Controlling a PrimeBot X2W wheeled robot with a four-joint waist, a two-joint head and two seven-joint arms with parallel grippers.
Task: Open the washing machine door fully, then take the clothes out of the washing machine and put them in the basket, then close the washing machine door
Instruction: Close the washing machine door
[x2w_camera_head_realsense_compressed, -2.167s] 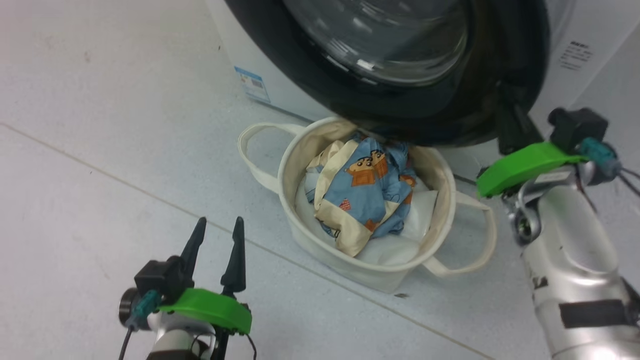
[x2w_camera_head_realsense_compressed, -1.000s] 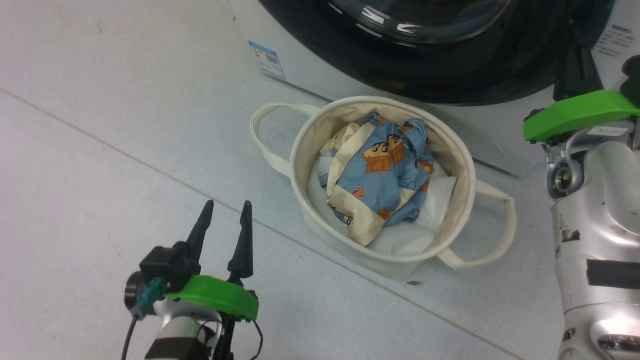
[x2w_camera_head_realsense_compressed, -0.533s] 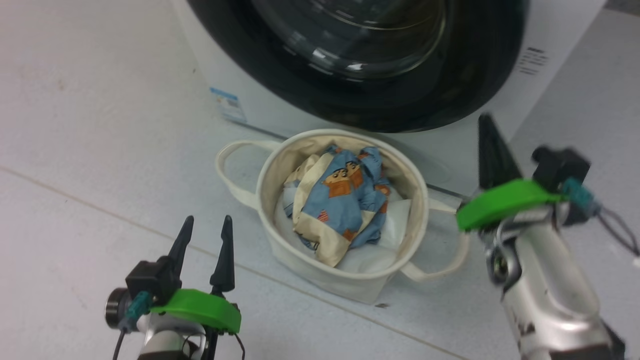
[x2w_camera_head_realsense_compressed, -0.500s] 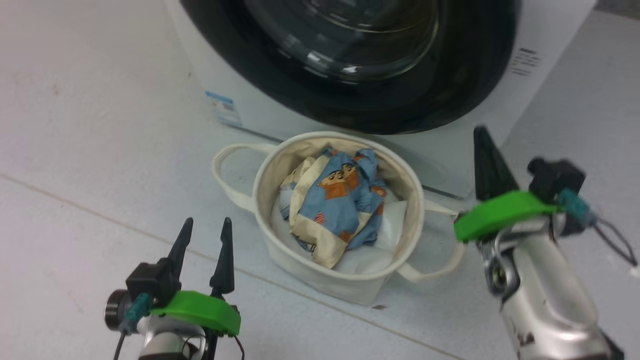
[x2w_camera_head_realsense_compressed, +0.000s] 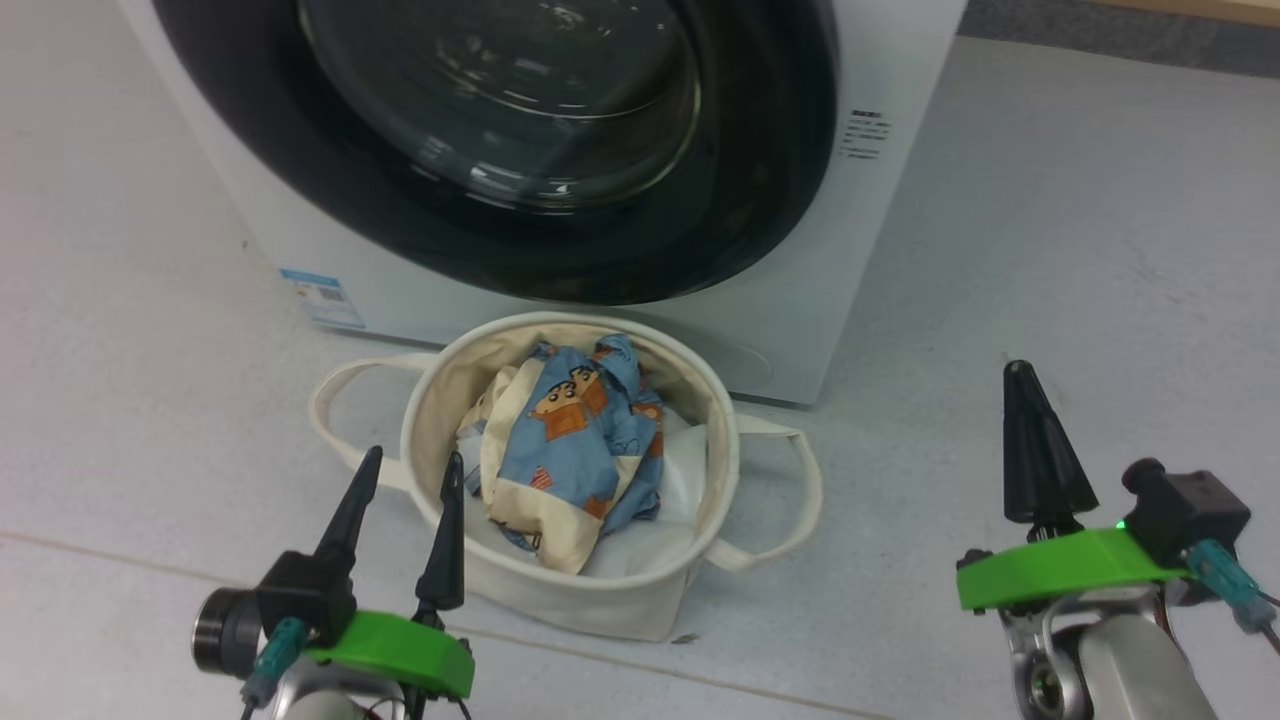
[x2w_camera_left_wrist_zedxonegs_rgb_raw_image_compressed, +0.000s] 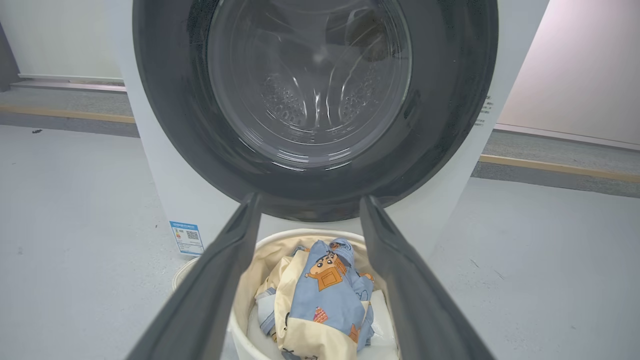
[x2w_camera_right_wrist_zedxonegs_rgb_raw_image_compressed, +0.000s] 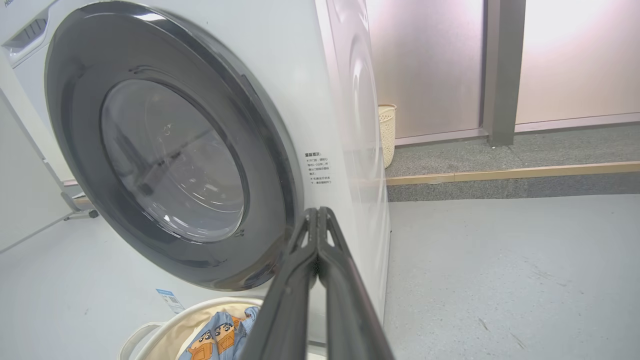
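Head view: the white washing machine (x2w_camera_head_realsense_compressed: 400, 295) stands far centre, with the washing machine door (x2w_camera_head_realsense_compressed: 760, 150) flush against its front. Just near it sits the basket (x2w_camera_head_realsense_compressed: 560, 600), holding the clothes (x2w_camera_head_realsense_compressed: 570, 450) crumpled on white stuffing (x2w_camera_head_realsense_compressed: 680, 470). The left gripper (x2w_camera_head_realsense_compressed: 412, 458) hovers near left, fingers spread. The right gripper (x2w_camera_head_realsense_compressed: 1018, 372) is near right, fingers pressed together, empty.

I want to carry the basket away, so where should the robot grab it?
Probably the loop handle on the side of the basket nearest the open left tool: it sticks out clear of the soft wall as an open loop. Come down from above, one finger through it.
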